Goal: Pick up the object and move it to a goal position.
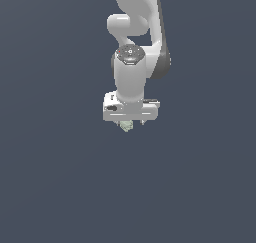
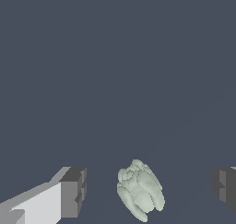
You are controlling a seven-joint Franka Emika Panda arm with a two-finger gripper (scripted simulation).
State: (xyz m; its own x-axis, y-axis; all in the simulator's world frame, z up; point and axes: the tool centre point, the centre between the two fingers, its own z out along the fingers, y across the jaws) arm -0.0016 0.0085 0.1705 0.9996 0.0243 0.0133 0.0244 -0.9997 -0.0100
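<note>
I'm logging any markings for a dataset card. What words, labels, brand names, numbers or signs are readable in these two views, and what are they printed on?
None can be read.
The arm's round dark joint cap carries tiny light and red specks in the exterior view, too small to read as text.
The claw, its dark pads and the pale grey-green object between them carry no markings in the wrist view.

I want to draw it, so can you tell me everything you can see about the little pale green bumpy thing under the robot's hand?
The object is a small, pale grey-green lump with rounded, ridged lobes, like a closed bud, matte as it looks. In the wrist view it sits tilted between the two dark fingertips, with clear gaps on both sides, so nothing grips it. The gripper is open. In the exterior view it peeks out just beneath the white hand. Whether it rests on the dark surface cannot be told.
</note>
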